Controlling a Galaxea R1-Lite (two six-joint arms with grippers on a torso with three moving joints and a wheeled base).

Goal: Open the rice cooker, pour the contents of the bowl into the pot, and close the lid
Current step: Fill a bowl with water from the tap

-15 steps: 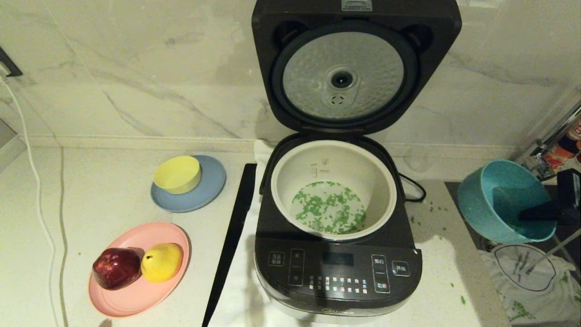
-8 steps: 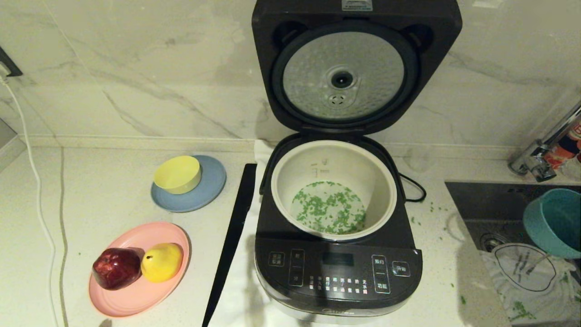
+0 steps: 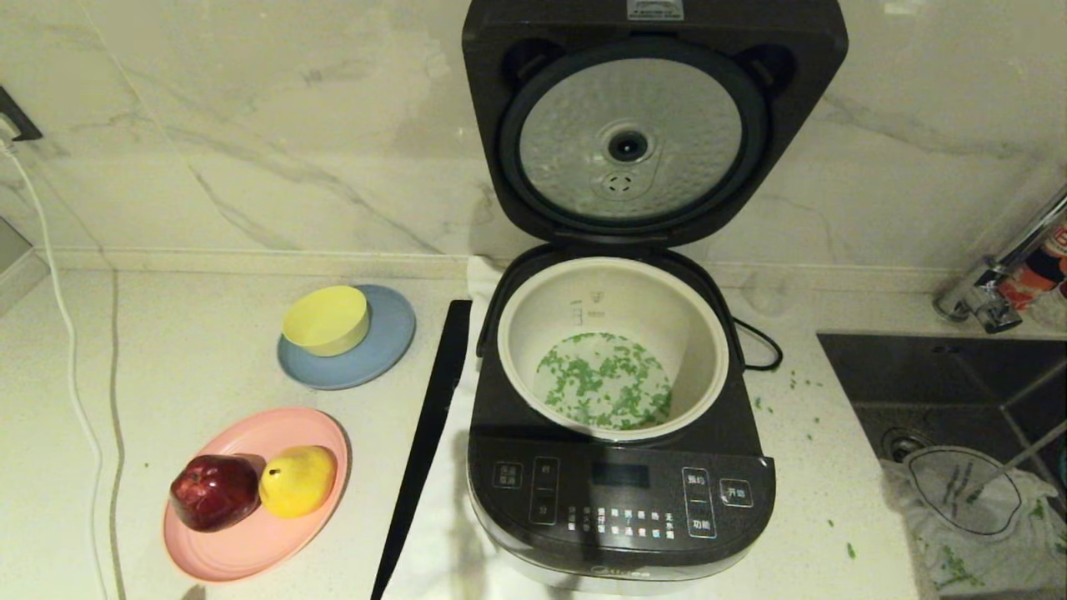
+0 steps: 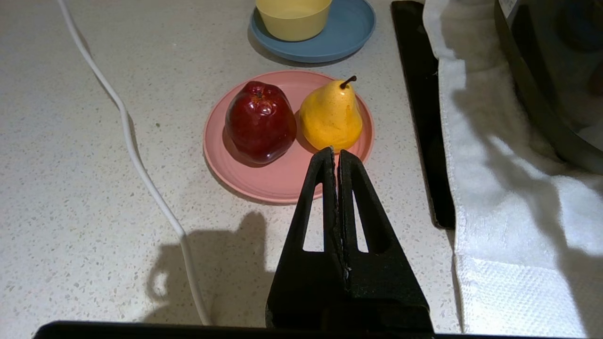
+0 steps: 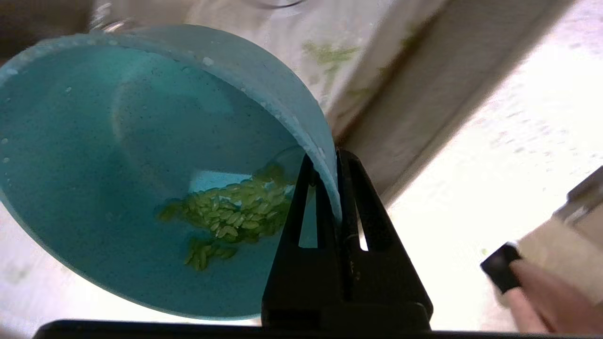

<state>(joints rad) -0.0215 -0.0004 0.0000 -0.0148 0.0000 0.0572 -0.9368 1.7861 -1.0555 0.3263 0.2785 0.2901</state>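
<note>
The dark grey rice cooker [image 3: 621, 492] stands in the middle of the counter with its lid [image 3: 642, 125] swung up, the dimpled silver disc facing me. Its white pot [image 3: 613, 287] holds green bits [image 3: 604, 379] spread over the bottom. The teal bowl [image 5: 141, 165] shows only in the right wrist view, tilted, with a small clump of green bits [image 5: 231, 219] left inside. My right gripper [image 5: 330, 162] is shut on the bowl's rim and is outside the head view. My left gripper [image 4: 336, 150] is shut and empty, hanging over the counter near a pink plate.
A pink plate [image 3: 250, 546] carries a red apple [image 3: 214, 492] and a yellow pear [image 3: 298, 479]. A yellow bowl [image 3: 326, 319] sits on a grey-blue plate [image 3: 388, 350]. A black strip [image 3: 425, 442] and white towel [image 4: 499, 188] lie left of the cooker. The sink [image 3: 942, 375] lies at the right, green bits scattered near it.
The right gripper has carried the teal bowl rightwards over the sink and out of the head view. The left arm and the cooker have not moved.
</note>
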